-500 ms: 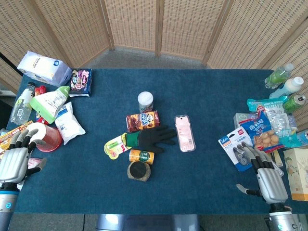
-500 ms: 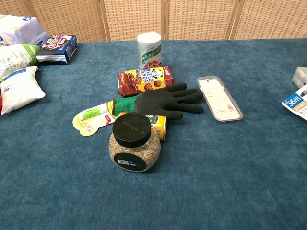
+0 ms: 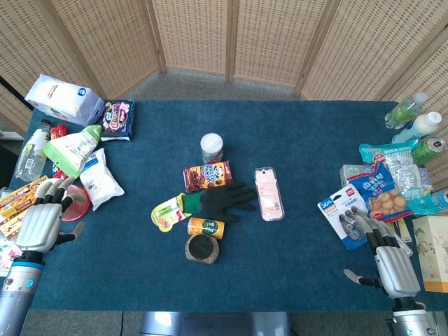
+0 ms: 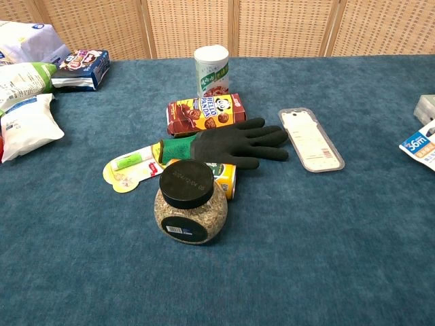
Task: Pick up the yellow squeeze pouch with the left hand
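One flat yellow pouch (image 3: 165, 214) lies beside one knit rubber-coated glove (image 3: 221, 199) and one round glass jar (image 4: 189, 204). Both metal hands, left hand (image 3: 43, 224) and right hand (image 3: 388, 262), are spread and hold nothing.

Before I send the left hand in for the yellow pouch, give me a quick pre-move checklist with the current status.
1. Left hand holds nothing, fingers apart: ok.
2. Yellow pouch in sight, lying flat on the table: ok.
3. Pouch free of clutter: not ok; the black glove lies over its right end.
4. Path from the left hand to the pouch: ok, bare cloth between them.
5. Jar and can close by the pouch: not ok, tight clearance.
6. Right hand away from the work area: ok.
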You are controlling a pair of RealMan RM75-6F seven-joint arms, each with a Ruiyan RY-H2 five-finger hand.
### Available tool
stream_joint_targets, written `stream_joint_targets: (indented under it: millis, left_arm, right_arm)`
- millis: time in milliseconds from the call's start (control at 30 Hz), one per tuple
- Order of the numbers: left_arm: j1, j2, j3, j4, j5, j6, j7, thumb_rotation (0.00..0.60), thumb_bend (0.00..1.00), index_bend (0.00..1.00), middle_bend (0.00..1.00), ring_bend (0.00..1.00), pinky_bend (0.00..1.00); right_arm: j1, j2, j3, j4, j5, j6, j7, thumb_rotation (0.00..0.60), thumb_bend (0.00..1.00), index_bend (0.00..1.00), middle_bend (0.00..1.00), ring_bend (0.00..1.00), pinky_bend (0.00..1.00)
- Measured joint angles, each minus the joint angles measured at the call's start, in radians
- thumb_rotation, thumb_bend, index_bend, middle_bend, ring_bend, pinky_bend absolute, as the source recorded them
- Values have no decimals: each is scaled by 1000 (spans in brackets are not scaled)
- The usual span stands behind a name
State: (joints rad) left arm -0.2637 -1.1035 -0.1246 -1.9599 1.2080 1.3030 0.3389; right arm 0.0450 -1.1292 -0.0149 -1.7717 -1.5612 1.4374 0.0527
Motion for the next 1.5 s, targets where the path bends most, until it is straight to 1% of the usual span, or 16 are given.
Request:
stream_joint_targets:
  millis: [133,233,467,667,867,1067,1233,1300,1367,1500]
  left_arm:
    - [-60,-44,-28,6,-86,-49,69,600,360,339,84,0,0]
    - [-109,-96,-47,21,-161,-88,108,600,361,347,85,0,0]
    - [-216,-249,-68,96,-293,-151,195,600,362,380,94,0,0]
    - [-283,-376,-70,196,-360,-161,259,600,362,389,97,0,0]
    - [-334,-489,-73,293,-404,-165,285,600,361,389,97,0,0]
    - [-375,-557,-81,354,-432,-174,298,600,361,389,97,0,0]
    - [-399,-588,-87,389,-452,-184,302,600,361,398,101,0,0]
    - [-406,-597,-87,401,-457,-188,302,600,361,427,116,0,0]
    - [-410,-607,-86,413,-456,-187,302,600,366,482,157,0,0]
    - [-416,-623,-83,433,-453,-178,300,600,388,633,258,9,0]
  right_arm:
    - [-4,5,-5,5,-9,7,12,600,103,0,0,0,0]
    - [-6,13,-7,5,-15,13,20,600,102,0,0,0,0]
    - [-19,21,-16,17,-25,33,44,600,104,0,0,0,0]
    - [-30,27,-18,32,-23,45,70,600,102,0,0,0,0]
    - [-42,31,-21,46,-21,59,91,600,102,0,0,0,0]
    - [-53,40,-21,54,-16,69,109,600,102,0,0,0,0]
    - [-63,44,-22,59,-9,78,120,600,101,0,0,0,0]
    - [-67,45,-22,61,-6,81,123,600,101,0,0,0,0]
    - [-70,46,-22,64,-4,84,127,600,102,0,0,0,0]
    - [-76,51,-19,64,1,89,134,600,102,0,0,0,0]
